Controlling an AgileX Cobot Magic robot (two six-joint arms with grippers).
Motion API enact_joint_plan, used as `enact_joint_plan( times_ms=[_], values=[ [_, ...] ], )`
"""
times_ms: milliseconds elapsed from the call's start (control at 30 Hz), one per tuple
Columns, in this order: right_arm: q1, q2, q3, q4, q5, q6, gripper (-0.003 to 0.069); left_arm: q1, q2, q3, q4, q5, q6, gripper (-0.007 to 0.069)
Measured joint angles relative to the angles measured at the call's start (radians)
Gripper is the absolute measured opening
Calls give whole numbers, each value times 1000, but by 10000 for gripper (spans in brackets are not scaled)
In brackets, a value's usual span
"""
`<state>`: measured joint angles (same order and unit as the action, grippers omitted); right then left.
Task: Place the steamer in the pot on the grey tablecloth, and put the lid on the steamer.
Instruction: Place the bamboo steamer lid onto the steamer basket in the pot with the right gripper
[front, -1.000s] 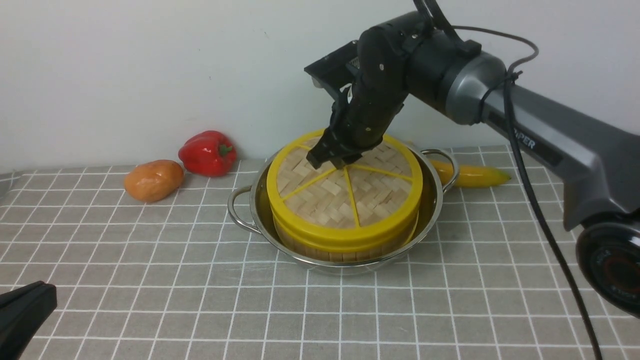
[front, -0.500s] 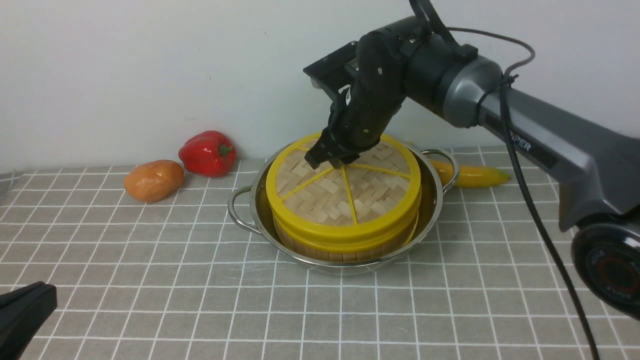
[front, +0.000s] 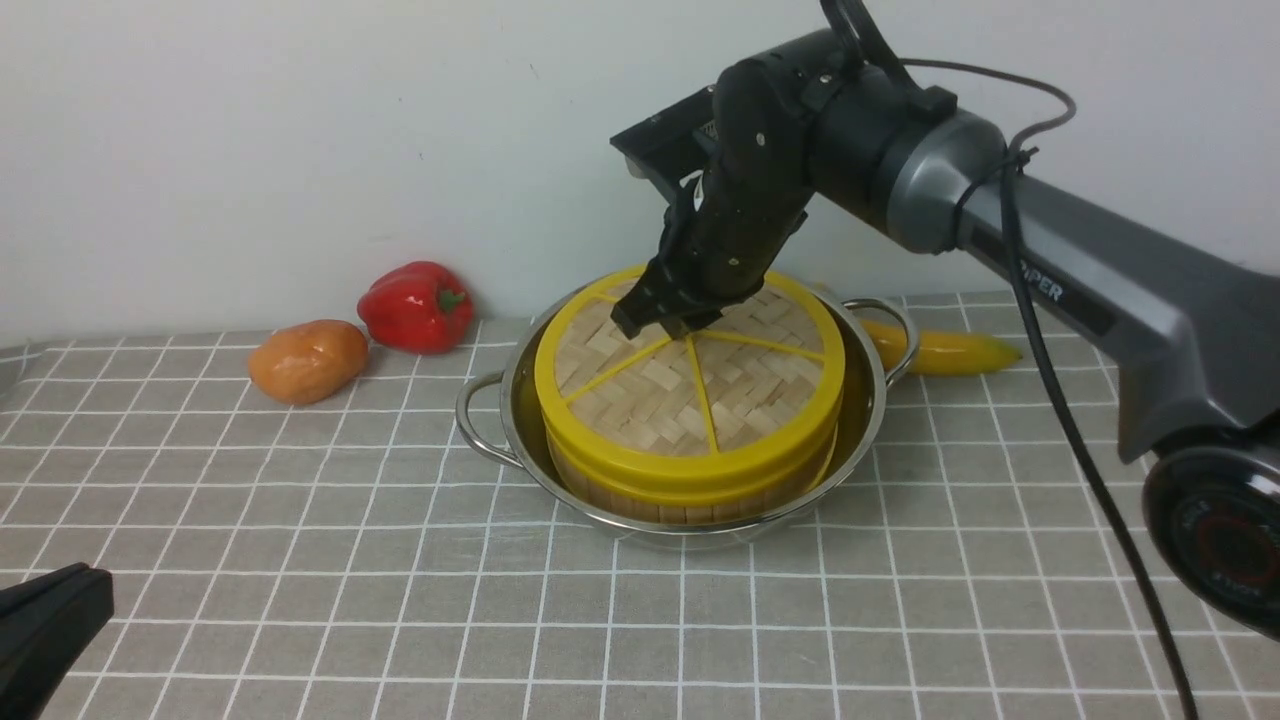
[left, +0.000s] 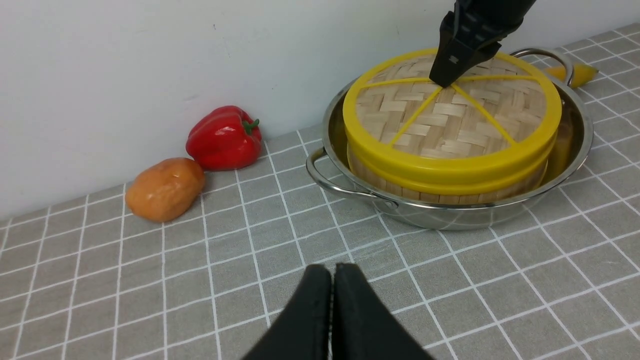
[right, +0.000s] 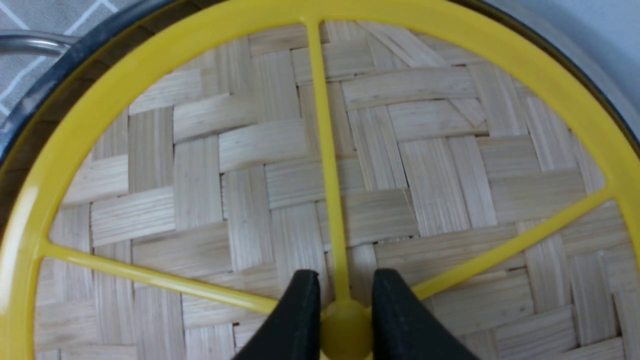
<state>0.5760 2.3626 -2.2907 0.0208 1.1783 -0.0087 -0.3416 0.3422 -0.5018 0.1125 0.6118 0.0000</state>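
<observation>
Right wrist view showed the right claw (right: 345, 282) pinched narrow on the centre knob (right: 346, 325) of the lid (right: 240, 150), one finger either side, coming at a slant from above it. The lid sat on the steamer (front: 680, 512), which stood inside the pot (front: 522, 410) on the grey tablecloth (front: 300, 560). Letting go and lifting straight up seemed all that remained. The left claw (left: 332, 305), shut and empty, lay well apart.
</observation>
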Motion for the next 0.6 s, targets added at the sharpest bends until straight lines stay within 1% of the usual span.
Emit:
enact_joint_plan(
  times_ms=[600],
  values=[
    [0, 0, 0, 9, 1, 19, 146, 0, 0, 0, 0, 0, 0, 2]
  ],
)
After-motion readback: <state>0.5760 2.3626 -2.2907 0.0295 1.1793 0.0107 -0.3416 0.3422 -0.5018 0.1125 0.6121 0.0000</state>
